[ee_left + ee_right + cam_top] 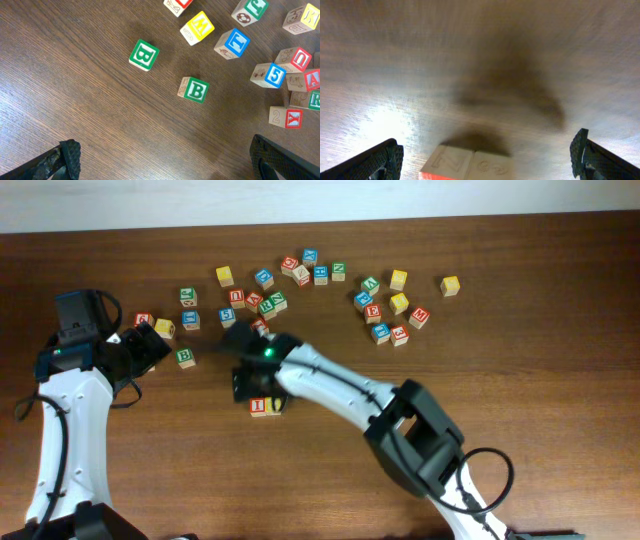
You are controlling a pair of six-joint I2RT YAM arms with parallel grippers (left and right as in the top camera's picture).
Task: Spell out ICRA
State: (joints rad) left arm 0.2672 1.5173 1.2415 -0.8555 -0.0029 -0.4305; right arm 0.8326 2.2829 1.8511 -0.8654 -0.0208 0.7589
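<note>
**Right arm** (340,390): it runs from the lower right of the overhead frame diagonally up-left to mid-frame, with the wrist tipped down over the wood. The right pincer (248,383) is spread wide. In its wrist view the two black fingers (382,159) stand at opposite lower corners, pinching nothing. The red I cube (265,407) lies face up just below the pincer in the overhead frame. From the wrist we see its pale carved sides at bottom centre, between the fingers and touching neither.

**Left arm** (70,405): it climbs the left edge, then turns right. The left pincer (150,345) is also spread and empty, held over bare wood with two green B cubes (144,55) ahead.

**Cubes:** at the right edge of the left wrist view we read a red A cube (312,80). Just beneath it is a green R cube (314,100); both are cut by the frame. Several yellow cubes (398,279) lie in the scatter across the upper half. We cannot tell which one bears the C.

**Tabletop** (520,380): dark brown wood grain. A pale wall (320,200) runs along the top edge.
</note>
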